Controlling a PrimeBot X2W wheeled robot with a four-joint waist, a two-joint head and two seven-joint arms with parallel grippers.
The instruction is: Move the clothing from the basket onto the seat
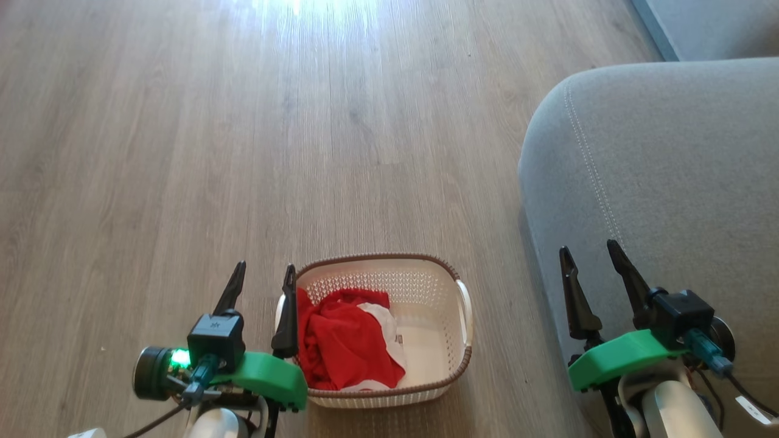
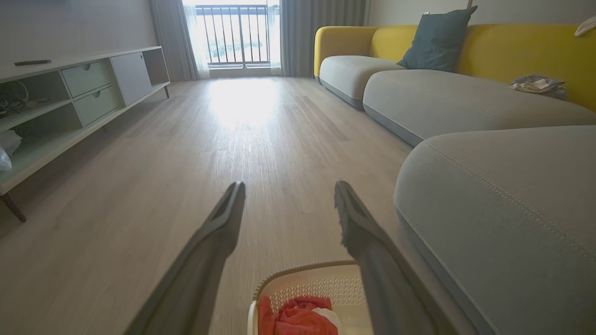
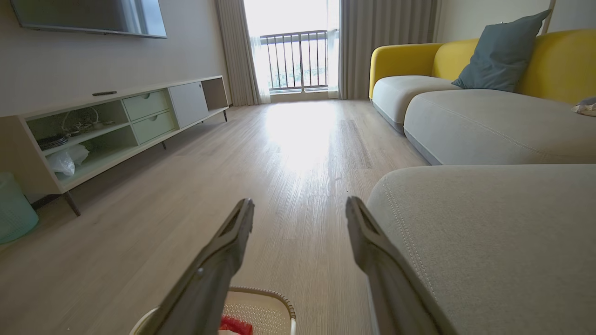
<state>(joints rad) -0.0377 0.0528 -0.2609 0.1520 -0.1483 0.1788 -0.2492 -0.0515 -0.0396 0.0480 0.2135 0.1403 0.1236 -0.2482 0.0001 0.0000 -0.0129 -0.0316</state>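
Observation:
The cream basket (image 1: 438,286) with its brown rim stands on the wooden floor in the lower middle of the head view. Red clothing (image 1: 344,340) with a white band lies bunched in its left half; the bare basket floor shows on the right. My left gripper (image 1: 265,275) is open, above the basket's left edge, holding nothing. My right gripper (image 1: 590,250) is open over the front corner of the grey seat (image 1: 669,170). The left wrist view has the basket (image 2: 321,279) and clothing (image 2: 300,318) below my open left gripper (image 2: 288,190). In the right wrist view my right gripper (image 3: 300,205) is open beside the seat (image 3: 489,232).
The wooden floor (image 1: 243,134) stretches ahead and left of the basket. A yellow-backed sofa with a blue cushion (image 2: 435,39) runs along the right wall. A low TV cabinet (image 3: 121,121) stands at the left, a pale green bin (image 3: 14,209) near it, and a balcony door (image 3: 293,56) far ahead.

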